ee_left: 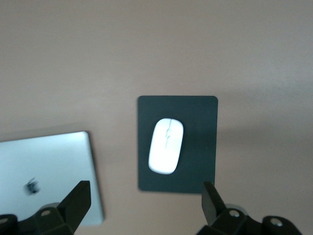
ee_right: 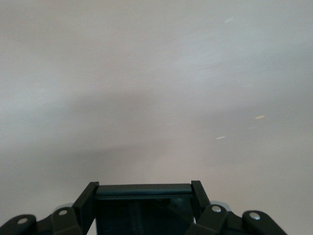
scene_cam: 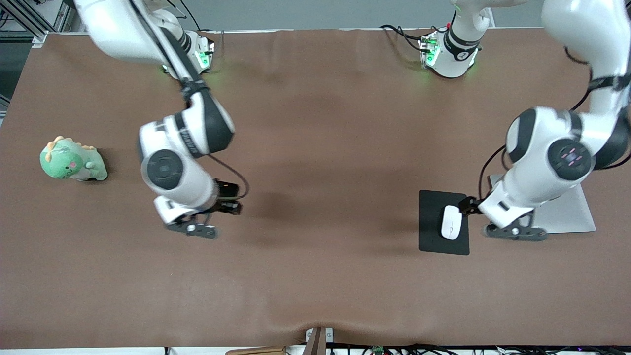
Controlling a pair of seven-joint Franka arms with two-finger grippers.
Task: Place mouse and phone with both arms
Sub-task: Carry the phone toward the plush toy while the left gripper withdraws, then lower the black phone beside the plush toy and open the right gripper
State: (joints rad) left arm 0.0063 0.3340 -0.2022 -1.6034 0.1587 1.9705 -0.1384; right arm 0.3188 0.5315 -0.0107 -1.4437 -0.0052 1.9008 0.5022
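The white mouse (scene_cam: 451, 222) (ee_left: 166, 146) lies on a black pad (scene_cam: 430, 222) (ee_left: 200, 147) toward the left arm's end of the table. My left gripper (scene_cam: 472, 206) (ee_left: 145, 196) hangs open over the strip of table between the pad and a laptop, clear of the mouse, with nothing between its fingers. The black glossy phone (ee_right: 144, 208) sits clamped between the fingers (ee_right: 88, 200) of my right gripper (scene_cam: 227, 199) (ee_right: 144, 196), which is shut on it above bare brown table toward the right arm's end.
A silver laptop (scene_cam: 567, 217) (ee_left: 44, 171) lies closed beside the pad, partly under the left arm. A green plush dinosaur (scene_cam: 73, 160) stands near the table edge at the right arm's end. Brown cloth covers the table (scene_cam: 320, 148).
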